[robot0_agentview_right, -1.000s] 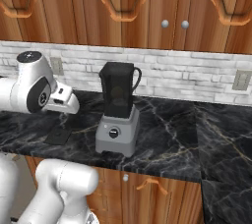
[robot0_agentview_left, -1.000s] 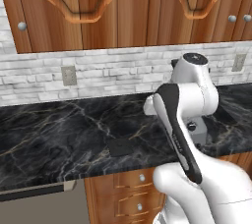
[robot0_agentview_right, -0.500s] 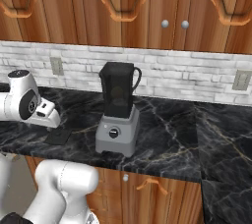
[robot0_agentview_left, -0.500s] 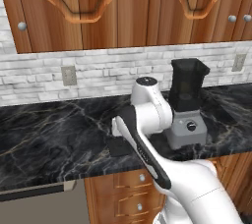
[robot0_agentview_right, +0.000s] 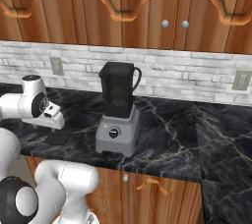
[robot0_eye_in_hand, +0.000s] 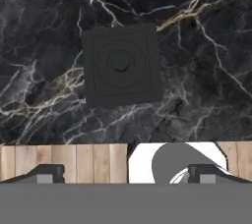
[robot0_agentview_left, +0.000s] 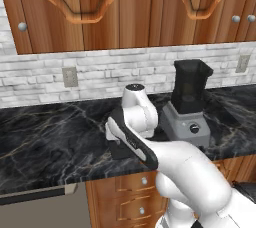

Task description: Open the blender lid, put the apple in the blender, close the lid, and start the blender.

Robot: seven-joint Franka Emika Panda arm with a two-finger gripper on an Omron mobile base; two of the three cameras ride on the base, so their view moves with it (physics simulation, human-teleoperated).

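Observation:
The blender (robot0_agentview_left: 188, 117) (robot0_agentview_right: 117, 128) stands on the black marble counter, its dark jar (robot0_agentview_right: 118, 93) open at the top. The blender lid (robot0_eye_in_hand: 121, 66), a flat black square cap, lies flat on the counter left of the blender (robot0_agentview_right: 58, 137) (robot0_agentview_left: 119, 152). My gripper (robot0_eye_in_hand: 127, 174) hangs straight above the lid and is open, its fingertips (robot0_eye_in_hand: 47, 174) wide apart with nothing between them. In the right base view the gripper (robot0_agentview_right: 55, 120) sits low over the counter. The apple is out of view.
The counter (robot0_agentview_right: 187, 134) runs under wooden wall cabinets (robot0_agentview_left: 100, 7) and a white brick backsplash with outlets (robot0_agentview_left: 70, 77). Its front edge lies just in front of the lid, with wooden drawers (robot0_agentview_left: 125, 197) below.
The arm has swung left, away from the blender, and come down over the lid on the counter. The jaws stayed open. Blender and lid have not moved.

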